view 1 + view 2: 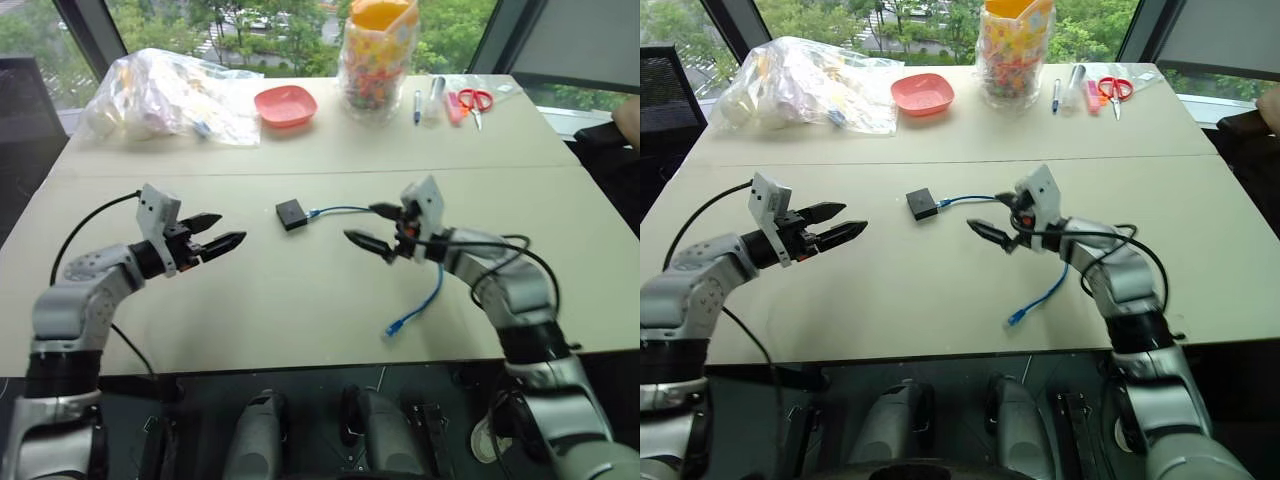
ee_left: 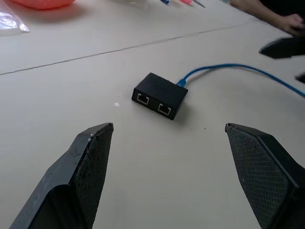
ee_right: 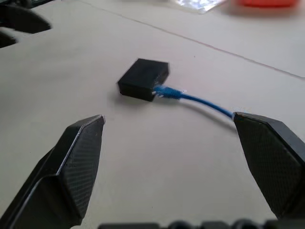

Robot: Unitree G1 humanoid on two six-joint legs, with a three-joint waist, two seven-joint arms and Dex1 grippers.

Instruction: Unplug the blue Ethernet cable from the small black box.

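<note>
The small black box (image 1: 291, 214) lies flat on the beige table (image 1: 300, 300), between my two hands. The blue Ethernet cable (image 1: 340, 210) is plugged into the box's right side (image 3: 167, 92); it runs right, passes behind my right gripper, and ends in a loose plug (image 1: 393, 329) near the front edge. My left gripper (image 1: 222, 230) is open, left of the box and pointing at it, with two empty ports (image 2: 153, 104) facing it. My right gripper (image 1: 372, 226) is open, right of the box, hovering over the cable, holding nothing.
At the back of the table stand a clear plastic bag (image 1: 170, 95), a pink bowl (image 1: 285, 105), a jar of coloured items (image 1: 378, 55), pens (image 1: 418, 105) and red scissors (image 1: 472, 101). A person's hand (image 2: 290, 21) shows at the far right.
</note>
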